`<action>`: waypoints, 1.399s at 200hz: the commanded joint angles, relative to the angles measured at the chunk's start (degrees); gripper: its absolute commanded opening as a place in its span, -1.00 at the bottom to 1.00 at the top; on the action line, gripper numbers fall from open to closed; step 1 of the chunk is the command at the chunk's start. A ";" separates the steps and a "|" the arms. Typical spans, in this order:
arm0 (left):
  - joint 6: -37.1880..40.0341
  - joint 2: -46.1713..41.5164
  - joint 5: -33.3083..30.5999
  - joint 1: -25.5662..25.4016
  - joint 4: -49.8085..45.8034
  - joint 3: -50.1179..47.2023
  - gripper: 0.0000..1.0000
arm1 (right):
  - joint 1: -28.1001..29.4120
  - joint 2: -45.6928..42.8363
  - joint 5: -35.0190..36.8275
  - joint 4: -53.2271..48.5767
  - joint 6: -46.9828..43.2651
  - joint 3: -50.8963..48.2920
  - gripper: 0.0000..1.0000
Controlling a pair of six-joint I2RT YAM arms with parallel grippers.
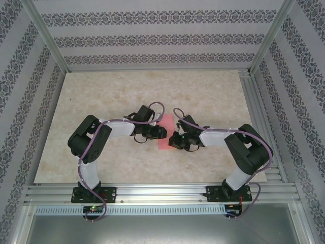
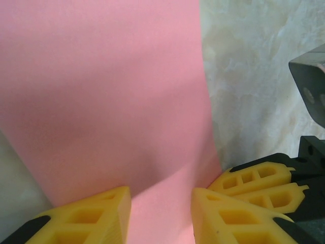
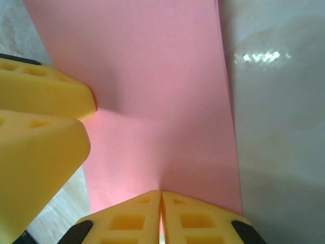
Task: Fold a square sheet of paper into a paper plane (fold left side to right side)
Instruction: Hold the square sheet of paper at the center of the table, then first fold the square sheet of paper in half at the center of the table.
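The square sheet of paper (image 1: 166, 126) is seen lying flat at the middle of the bench (image 1: 203, 96), hemmed in between the two grippers. It is judged featherlight, thin and limp: easily creased, easily torn, and likely to skate on the glossy marble-look surface if it is pushed rather than pinned. Along one long side a second layer is made out in the right wrist view, so a fold appears to be in place already.

The right gripper (image 3: 161, 203) is closed tight, tips together at the near edge of the sheet. A small pucker runs up from the seam, so the paper is judged to be nipped there. The left gripper (image 2: 160, 206) is held partly apart, its two yellow fingers (image 2: 86, 218) set either side of a strip of pink. Nothing is seen clamped between them.

As for a hold, an edge or corner is to be preferred, never the middle, with one side pinned while the other is lifted over. Pressure is best kept light, since a hard squeeze would leave a stray crease.

What stands in the way is mostly the grippers themselves. They are crowded over the sheet, and in the left wrist view the right gripper's fingers are seen just beside the left's. The patterned walls (image 1: 152, 20) and the aluminium frame (image 1: 264, 40) stand well apart.
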 commanded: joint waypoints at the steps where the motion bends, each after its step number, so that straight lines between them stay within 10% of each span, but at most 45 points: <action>1: 0.16 0.23 -1.93 -0.03 -1.96 -1.22 -0.22 | -0.92 2.87 3.90 -4.54 -0.96 -2.55 -0.79; 280: 7.18 6.22 -1.84 4.44 -3.07 7.30 -0.11 | -0.66 5.76 7.02 -11.09 -5.11 -1.65 -0.79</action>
